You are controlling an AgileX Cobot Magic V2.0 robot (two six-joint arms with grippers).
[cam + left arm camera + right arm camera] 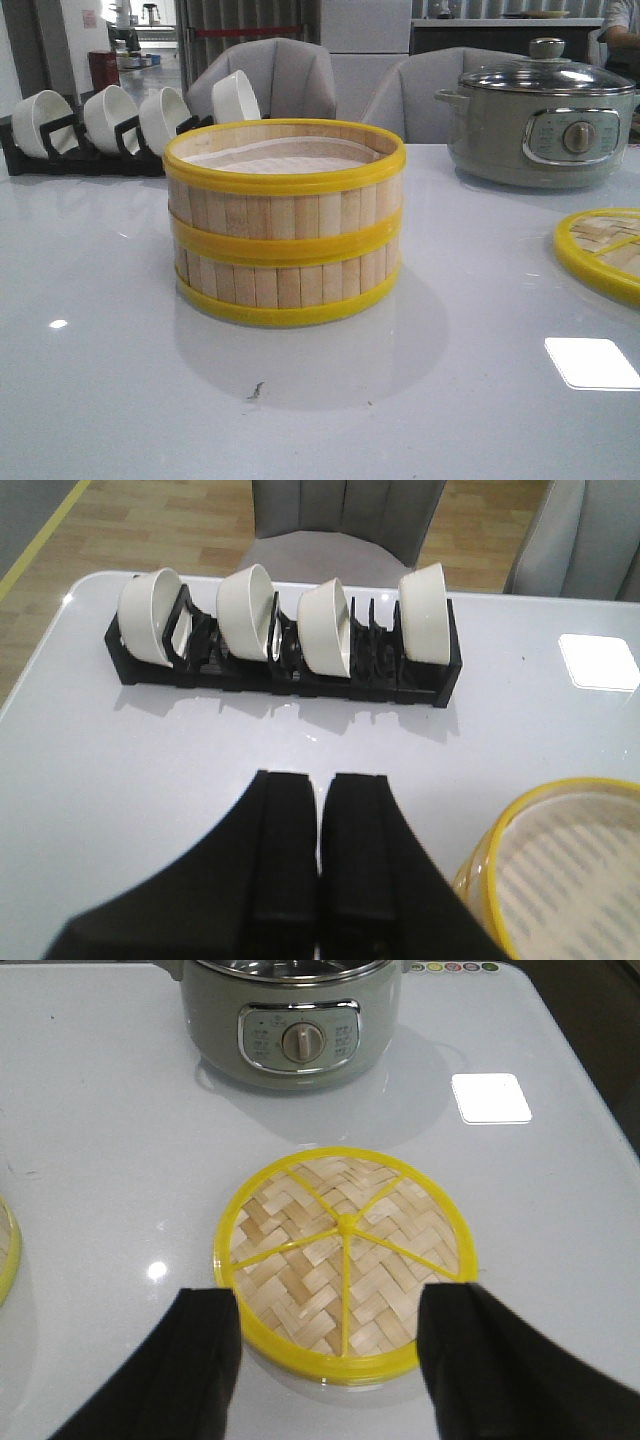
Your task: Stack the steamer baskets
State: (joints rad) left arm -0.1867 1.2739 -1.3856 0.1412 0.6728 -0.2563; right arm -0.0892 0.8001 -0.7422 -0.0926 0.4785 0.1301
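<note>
On table centre: steamer baskets (285, 225) stacked, pale slats, yellow rims, white liner; lid (345, 1260) at 3 o'clock. Left gripper (321, 850) fingers together; right gripper (330, 1360) fingers apart.

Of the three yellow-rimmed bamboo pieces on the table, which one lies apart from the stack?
The flat woven bamboo lid with yellow rim and spokes, lying alone before the open right gripper. The two slatted steamer baskets sit stacked, one on the other.
</note>
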